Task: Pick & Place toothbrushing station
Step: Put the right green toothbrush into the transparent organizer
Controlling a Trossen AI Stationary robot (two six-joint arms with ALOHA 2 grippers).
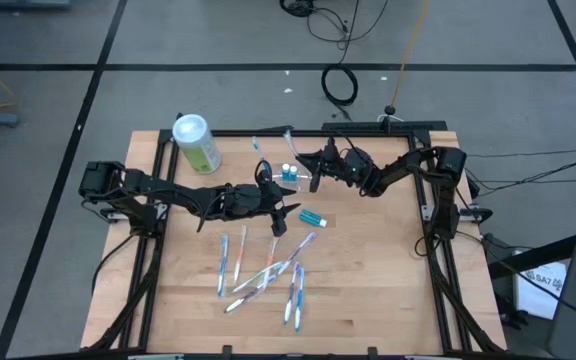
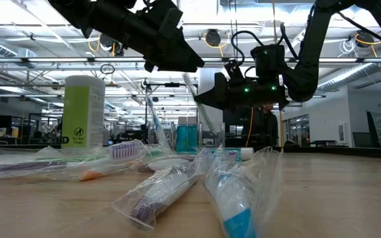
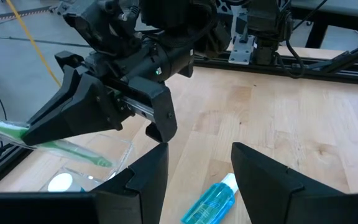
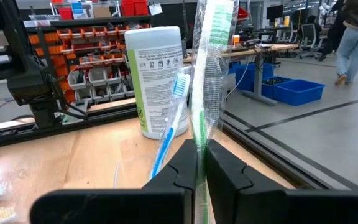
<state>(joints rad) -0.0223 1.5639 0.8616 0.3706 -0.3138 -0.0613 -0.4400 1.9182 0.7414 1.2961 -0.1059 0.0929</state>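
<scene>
The toothbrushing station (image 1: pixel 288 172), a small clear holder, stands on the table at the back middle. A blue toothbrush (image 4: pixel 170 121) stands upright in it. My right gripper (image 4: pixel 202 163) is just right of the station, shut on a green toothbrush in a clear wrapper (image 4: pixel 211 68). My left gripper (image 3: pixel 197 180) hovers open near the table's middle, on the near side of the station, above a small blue tube (image 3: pixel 211 200). A green-and-white canister (image 1: pixel 196 143) stands at the back left. My right gripper pinches the wrapped green toothbrush by its handle (image 4: pixel 201 134) between its two fingers. The fingers come about level from the table's right and lie across the brush. The brush stands nearly upright, head up; its lower end shows below my fingers.
Several wrapped toothbrushes (image 1: pixel 268 270) lie scattered on the near half of the table. The small blue tube (image 1: pixel 312 217) lies just right of my left gripper. A dark frame rail (image 1: pixel 368 132) runs along the table's far edge.
</scene>
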